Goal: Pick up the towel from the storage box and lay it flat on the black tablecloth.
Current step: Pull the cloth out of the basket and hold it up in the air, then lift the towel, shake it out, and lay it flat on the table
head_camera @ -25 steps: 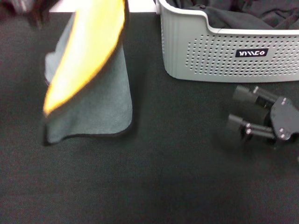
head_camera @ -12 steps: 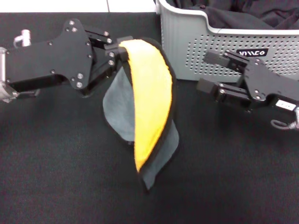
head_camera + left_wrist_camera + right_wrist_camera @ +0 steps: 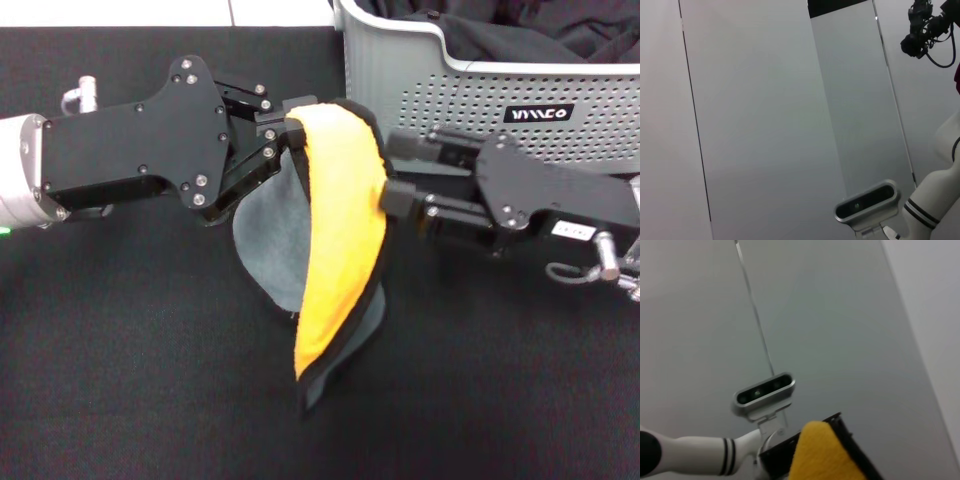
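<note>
The towel (image 3: pixel 340 240) hangs folded above the black tablecloth (image 3: pixel 140 390), orange-yellow face outward, grey-teal face (image 3: pixel 268 240) behind, black edging all round. My left gripper (image 3: pixel 283 133) is shut on its top edge, left of the storage box (image 3: pixel 450 110). My right gripper (image 3: pixel 392 172) is open at the towel's right edge, one finger (image 3: pixel 425 145) above and one (image 3: pixel 410 197) below it. The orange face also shows in the right wrist view (image 3: pixel 822 455). The left wrist view shows none of the task's things.
Plain black fabric (image 3: pixel 520 35) lies inside the storage box at the back right. The white table edge (image 3: pixel 200 12) runs along the far side. Both wrist views look at pale panels and the other arm's wrist camera (image 3: pixel 764 392).
My left arm has carried the towel right, toward the middle. My right gripper has moved left from in front of the box up to the towel's right edge.
</note>
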Robot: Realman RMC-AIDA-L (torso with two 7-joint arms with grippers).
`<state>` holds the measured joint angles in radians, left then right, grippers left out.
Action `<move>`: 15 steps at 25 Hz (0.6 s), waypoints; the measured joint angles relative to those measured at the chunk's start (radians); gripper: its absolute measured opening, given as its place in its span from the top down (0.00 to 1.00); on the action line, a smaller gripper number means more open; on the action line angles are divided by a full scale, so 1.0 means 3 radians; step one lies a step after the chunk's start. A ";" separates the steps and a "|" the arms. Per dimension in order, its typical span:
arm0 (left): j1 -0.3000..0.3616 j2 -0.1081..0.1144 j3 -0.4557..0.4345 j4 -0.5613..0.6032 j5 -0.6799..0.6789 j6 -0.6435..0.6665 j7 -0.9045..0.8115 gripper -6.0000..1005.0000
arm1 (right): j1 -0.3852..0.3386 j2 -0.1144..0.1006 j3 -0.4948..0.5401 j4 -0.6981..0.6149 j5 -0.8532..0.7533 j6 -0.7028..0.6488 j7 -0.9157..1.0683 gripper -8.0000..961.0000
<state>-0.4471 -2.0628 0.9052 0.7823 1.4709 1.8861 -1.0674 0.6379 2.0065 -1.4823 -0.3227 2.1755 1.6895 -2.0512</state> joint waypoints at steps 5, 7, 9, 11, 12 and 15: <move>-0.0002 -0.0006 -0.0001 0.0000 -0.0015 0.0002 0.0002 0.97 | 0.0047 0.0022 -0.0004 -0.0003 -0.0090 0.0027 0.0014 0.36; 0.0001 -0.0009 -0.0001 0.0000 -0.0015 0.0003 0.0003 0.97 | 0.0034 0.0024 0.0005 -0.0007 -0.0090 0.0086 0.0014 0.40; 0.0011 -0.0011 -0.0001 -0.0015 -0.0014 0.0003 0.0007 0.97 | 0.0024 0.0024 0.0011 -0.0008 -0.0088 0.0099 0.0012 0.44; 0.0009 -0.0011 -0.0003 -0.0067 -0.0004 0.0001 0.0031 0.96 | -0.0006 0.0025 0.0022 -0.0034 -0.0083 0.0118 0.0008 0.48; 0.0005 -0.0010 -0.0003 -0.0096 0.0001 0.0001 0.0046 0.96 | -0.0023 0.0024 0.0024 -0.0061 -0.0082 0.0119 0.0008 0.53; 0.0000 -0.0009 -0.0001 -0.0119 0.0005 0.0000 0.0065 0.96 | -0.0074 0.0019 0.0026 -0.0149 -0.0090 0.0121 0.0011 0.67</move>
<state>-0.4470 -2.0654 0.9048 0.7467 1.4724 1.8860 -1.0478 0.6157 2.0122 -1.4746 -0.3675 2.1486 1.7257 -2.0478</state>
